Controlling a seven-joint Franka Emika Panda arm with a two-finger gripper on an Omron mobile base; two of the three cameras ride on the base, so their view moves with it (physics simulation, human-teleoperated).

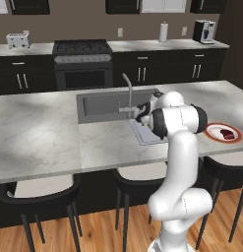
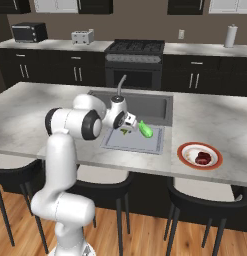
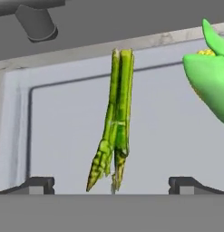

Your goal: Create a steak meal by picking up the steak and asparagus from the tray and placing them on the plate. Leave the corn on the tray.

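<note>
Gripper (image 3: 111, 183) jaws spread wide, straddling asparagus (image 3: 114, 140) on tray (image 3: 63, 136) for pickup; steak (image 2: 202, 159) already on plate (image 2: 186, 148); corn (image 3: 208, 77) stays.

Colours on the counter:
asparagus (image 3: 117, 136) green with yellowish tips, on pale grey tray (image 3: 168, 136) with darker border line; corn (image 3: 213, 77) bright green at 2 o'clock; plate (image 2: 187, 151) red-orange rim, dark red steak (image 2: 203, 159).
</note>
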